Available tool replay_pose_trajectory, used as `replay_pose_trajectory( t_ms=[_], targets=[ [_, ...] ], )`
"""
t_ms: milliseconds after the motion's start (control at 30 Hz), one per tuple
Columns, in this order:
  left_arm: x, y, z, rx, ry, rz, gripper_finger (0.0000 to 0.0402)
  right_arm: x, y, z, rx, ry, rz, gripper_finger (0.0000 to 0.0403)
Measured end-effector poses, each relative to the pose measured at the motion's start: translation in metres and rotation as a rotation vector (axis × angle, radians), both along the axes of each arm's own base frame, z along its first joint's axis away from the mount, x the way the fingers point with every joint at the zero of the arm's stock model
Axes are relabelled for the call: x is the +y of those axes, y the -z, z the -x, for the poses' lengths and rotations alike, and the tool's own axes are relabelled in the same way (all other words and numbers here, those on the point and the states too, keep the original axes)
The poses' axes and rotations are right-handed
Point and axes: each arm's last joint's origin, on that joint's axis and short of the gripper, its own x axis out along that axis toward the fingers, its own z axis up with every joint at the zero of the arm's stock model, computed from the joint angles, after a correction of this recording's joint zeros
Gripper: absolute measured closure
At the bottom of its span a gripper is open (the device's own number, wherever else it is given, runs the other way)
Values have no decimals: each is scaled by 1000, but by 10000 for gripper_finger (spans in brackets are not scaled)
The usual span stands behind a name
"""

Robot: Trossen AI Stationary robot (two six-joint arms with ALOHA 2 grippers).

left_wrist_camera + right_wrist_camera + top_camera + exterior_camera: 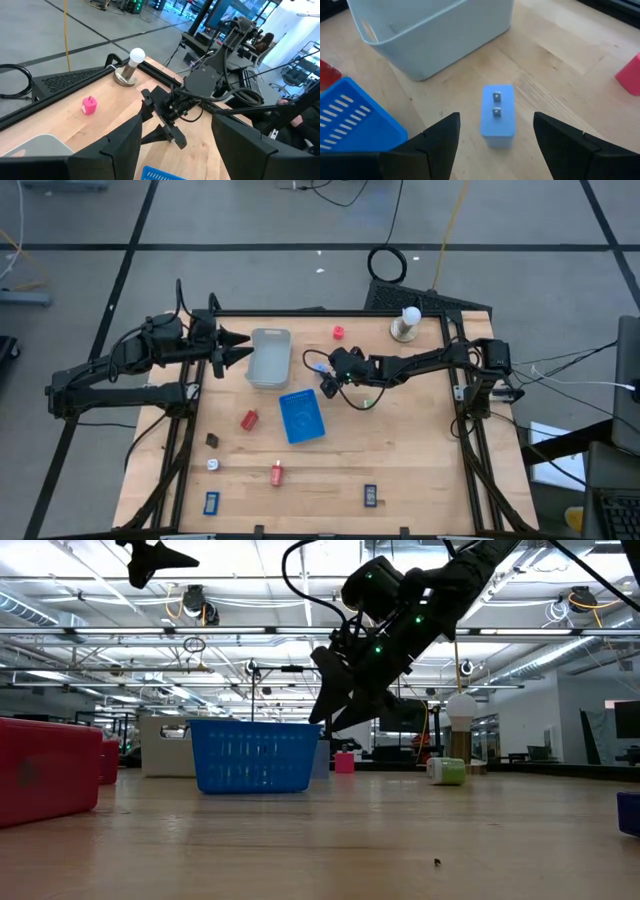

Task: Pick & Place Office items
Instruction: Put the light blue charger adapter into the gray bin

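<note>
A pale blue block with two metal prongs on top stands upright on the wooden table, just right of the grey tray. My right gripper hovers open above it, one finger on either side, touching nothing. My left gripper stands open in the air at the tray's left side. Other office items lie scattered: red pieces, a green one, a brown one, a white one and dark blue ones.
A blue slotted basket sits on the table near the right gripper, on its near side. A white knob on a round base stands at the far right corner. The table's near half holds only small scattered pieces.
</note>
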Motion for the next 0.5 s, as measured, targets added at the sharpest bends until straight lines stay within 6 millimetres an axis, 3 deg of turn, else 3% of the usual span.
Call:
replay_pose_trajectory(
  t_ms=[300, 500],
  targets=[
    [0, 0, 0, 0, 0, 0, 158, -1, 11, -5, -8, -2, 5, 156],
    [0, 0, 0, 0, 0, 1, 158, -6, 34, -8, 54, -2, 9, 156]
  ],
)
